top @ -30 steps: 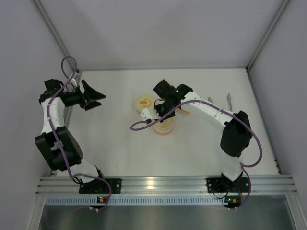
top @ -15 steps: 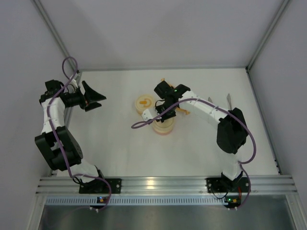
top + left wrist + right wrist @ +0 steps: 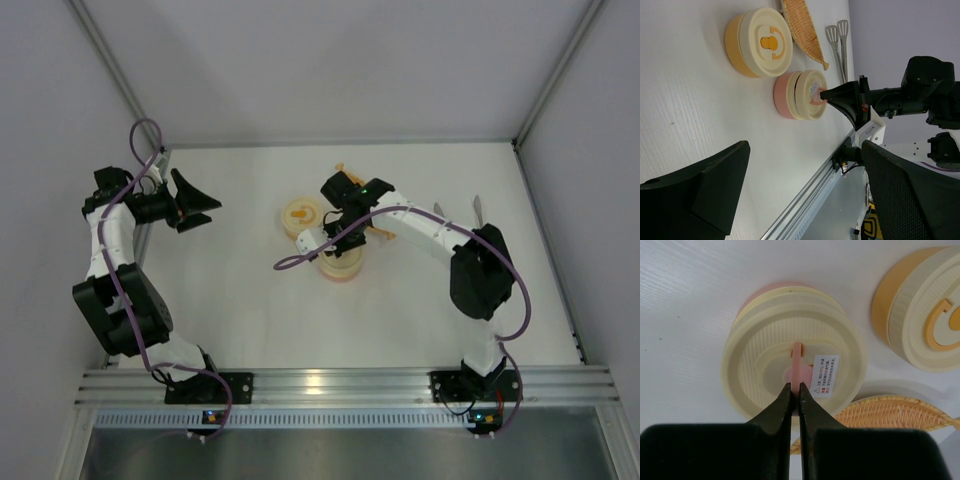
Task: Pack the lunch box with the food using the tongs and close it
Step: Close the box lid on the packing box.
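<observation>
The right gripper (image 3: 794, 388) is pinching shut on the pink tab (image 3: 797, 356) atop the lunch box (image 3: 771, 292). The left gripper (image 3: 212, 210) is hanging wide open, empty, while the tongs (image 3: 838, 42) are lying beside the wicker dish (image 3: 802, 25)

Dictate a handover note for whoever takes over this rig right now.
Left gripper: open, empty, off to the left.
Right gripper: shut, tips at the pink tab of the lid.
Done: lid sits on the pink lunch box.
Tongs: lying beyond the wicker dish, in neither gripper.
Food: not visible; dish looks empty.
Left: confirm food is inside and the lid is seated.
</observation>
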Action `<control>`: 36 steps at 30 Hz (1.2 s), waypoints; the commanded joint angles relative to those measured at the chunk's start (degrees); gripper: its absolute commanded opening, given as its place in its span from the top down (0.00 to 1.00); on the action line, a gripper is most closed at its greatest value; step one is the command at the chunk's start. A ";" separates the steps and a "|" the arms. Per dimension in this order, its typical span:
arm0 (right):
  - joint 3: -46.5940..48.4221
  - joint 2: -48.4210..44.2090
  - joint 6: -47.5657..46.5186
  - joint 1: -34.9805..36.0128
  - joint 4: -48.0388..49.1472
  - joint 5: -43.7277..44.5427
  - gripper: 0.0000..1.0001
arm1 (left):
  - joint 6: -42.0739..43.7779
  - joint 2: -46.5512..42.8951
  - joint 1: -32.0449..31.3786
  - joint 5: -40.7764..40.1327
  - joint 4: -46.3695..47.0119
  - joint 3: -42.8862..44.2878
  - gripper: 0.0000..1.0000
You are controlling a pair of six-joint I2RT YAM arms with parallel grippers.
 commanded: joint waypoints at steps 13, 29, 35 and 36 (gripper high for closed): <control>0.47 2.16 -0.92 -0.66 4.63 -3.29 1.00 | 1.29 0.74 0.45 1.78 0.67 0.16 0.02; -1.46 2.43 11.46 -0.57 6.73 -0.39 1.00 | 1.21 1.00 0.54 1.25 0.23 1.56 0.02; -4.53 0.49 20.60 -0.49 11.03 0.84 1.00 | 0.77 0.82 0.71 1.25 0.50 1.83 0.02; -5.84 0.22 23.48 -0.40 11.91 2.06 1.00 | 0.77 0.91 0.71 1.25 0.32 1.74 0.02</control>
